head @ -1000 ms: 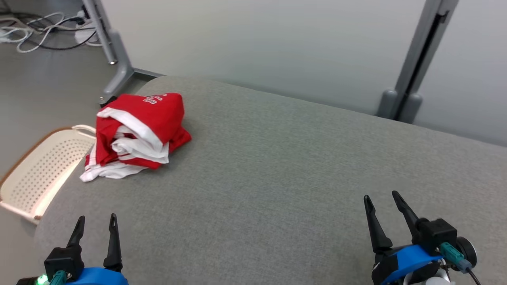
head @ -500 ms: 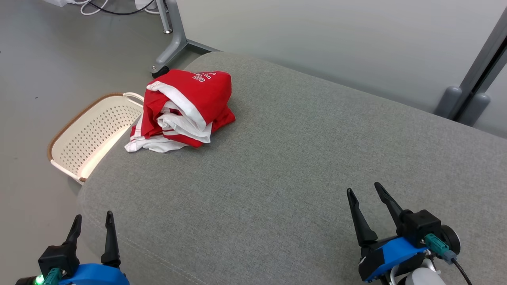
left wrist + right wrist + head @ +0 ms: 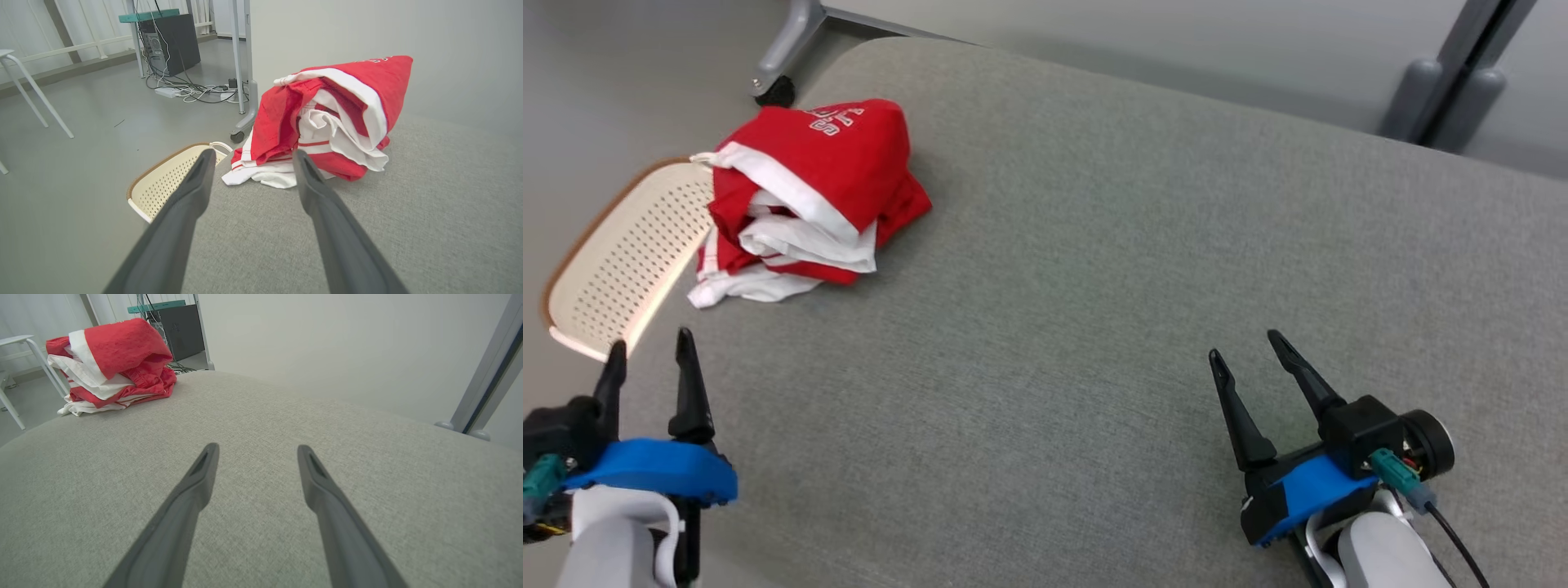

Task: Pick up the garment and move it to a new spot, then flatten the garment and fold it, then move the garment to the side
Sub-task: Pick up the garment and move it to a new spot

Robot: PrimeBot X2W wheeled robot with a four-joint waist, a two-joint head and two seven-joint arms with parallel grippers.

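Grey fabric counter (image 3: 1094, 245) under me. My left pincer (image 3: 650, 340) and right pincer (image 3: 1244, 343) hover spread wide, holding nothing. Ahead of the left one, the red-and-white garment (image 3: 809, 188) lies bunched at the far-left corner, above a floor basket (image 3: 621, 253). Pickup not begun; next, I'd reach left and pinch a fold.

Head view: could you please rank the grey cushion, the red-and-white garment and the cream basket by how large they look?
1. grey cushion, by far the largest.
2. red-and-white garment.
3. cream basket, partly hidden by the cushion's edge and lying lower, so its place below the garment is unsure.
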